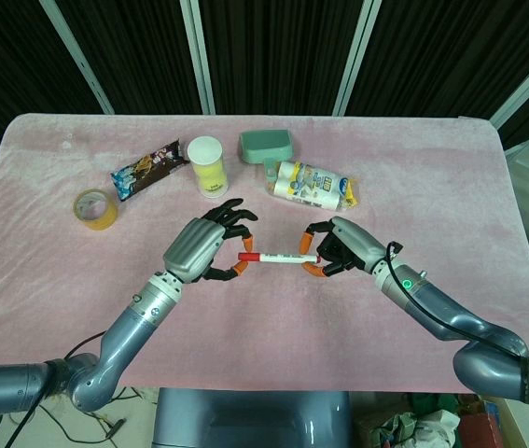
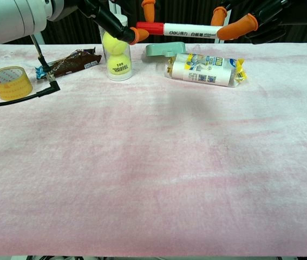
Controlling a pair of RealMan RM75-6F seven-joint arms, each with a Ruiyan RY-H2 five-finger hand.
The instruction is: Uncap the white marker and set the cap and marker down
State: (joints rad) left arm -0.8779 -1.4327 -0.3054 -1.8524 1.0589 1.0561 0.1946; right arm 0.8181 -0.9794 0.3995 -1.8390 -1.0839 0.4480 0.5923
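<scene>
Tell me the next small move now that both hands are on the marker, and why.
Probably pull the left hand leftward: it pinches the red cap, the right hand grips the white marker, and the cap looks seated, held above the table.

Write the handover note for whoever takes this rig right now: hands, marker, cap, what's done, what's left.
Left hand: fingers pinch the red cap end of the marker.
Right hand: fingers pinch the other end of the white marker.
Marker is held level between both hands, above the pink table, in front of the tennis ball tube and snack pack.
Done: marker picked up, both ends held.
Left: cap looks still seated. Pull it off, then set cap and marker down on the table.
</scene>
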